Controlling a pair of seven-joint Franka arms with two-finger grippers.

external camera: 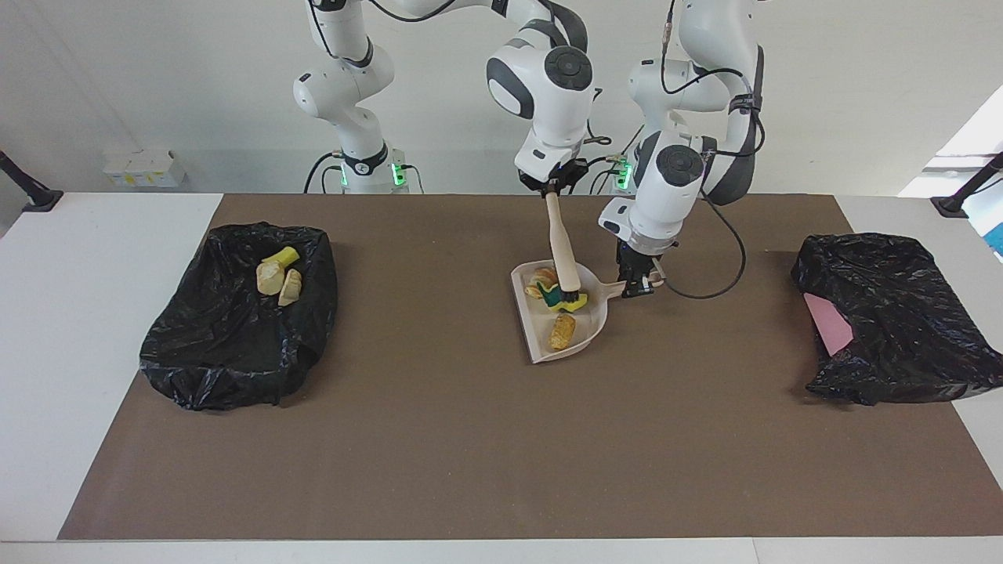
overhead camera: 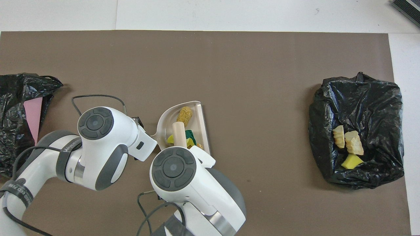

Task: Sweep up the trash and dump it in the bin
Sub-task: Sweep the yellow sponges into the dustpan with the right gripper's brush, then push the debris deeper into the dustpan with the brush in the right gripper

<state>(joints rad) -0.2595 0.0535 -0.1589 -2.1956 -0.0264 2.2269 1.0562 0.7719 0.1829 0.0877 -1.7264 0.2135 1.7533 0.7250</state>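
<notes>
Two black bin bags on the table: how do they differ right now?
The bag at the right arm's end lies open with three pieces of trash in it; the bag at the left arm's end shows none. The latter shows a pink patch; the former is black all over. Both are crumpled black plastic on the brown mat.

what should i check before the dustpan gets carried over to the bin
1. Left gripper shut on the dustpan handle: ok.
2. Right gripper shut on the brush handle: ok.
3. Trash in the pan: an orange-brown lump lies loose near the open lip, the rest is by the bristles: ok, but spill risk if tipped.
4. No chunks left on the brown mat: ok.
5. Bin toward the right arm's end is open, three pieces inside: ok.
6. Whether the pan is lifted off the mat: cannot tell.
</notes>
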